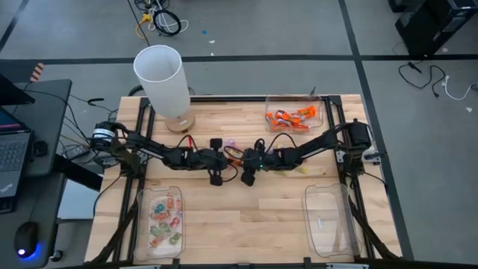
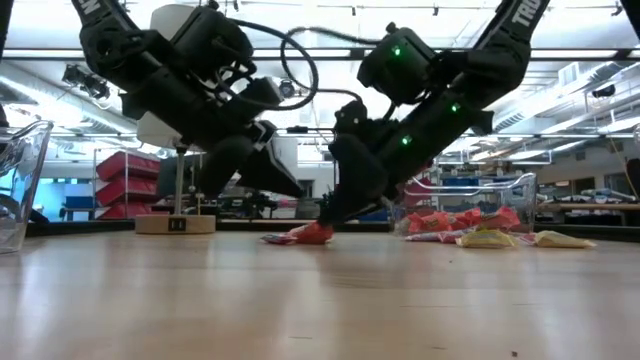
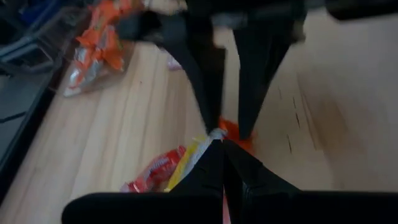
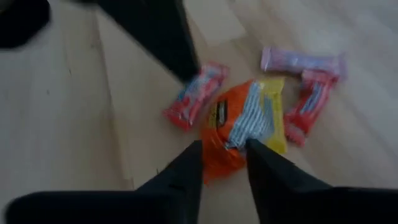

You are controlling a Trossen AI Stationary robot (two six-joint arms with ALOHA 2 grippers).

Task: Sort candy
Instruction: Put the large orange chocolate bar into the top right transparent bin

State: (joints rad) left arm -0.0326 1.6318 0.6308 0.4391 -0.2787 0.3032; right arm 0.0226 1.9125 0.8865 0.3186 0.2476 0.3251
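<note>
Now, on the left, the left gripper (image 1: 217, 178) sits low over the middle of the tabletop (image 1: 246, 220) with its fingers (image 3: 211, 168) pressed fully together, and I can't see anything pinched between them; a red sweet and a yellow one (image 3: 163, 171) lie just beside their tips. Moving across, the right gripper (image 1: 249, 178) is down on the loose pile, its fingers (image 4: 186, 171) parted and straddling an orange sweet (image 4: 233, 127), one tip on each side, not clamped that I can tell. Just past those tips lie a red-and-blue sweet (image 4: 194, 94) and two pink ones (image 4: 303, 62).

These sweets look feather-light, with crinkly, slick wrappers that should crumple and slide on the wood sooner than resist. My bet is the firm middle of the orange sweet is the place to pinch, not the twisted ends, which would slip out.

Farther off, sorted sweets already sit in the far tray (image 1: 321, 99) and the near left tray (image 1: 142, 224).
</note>
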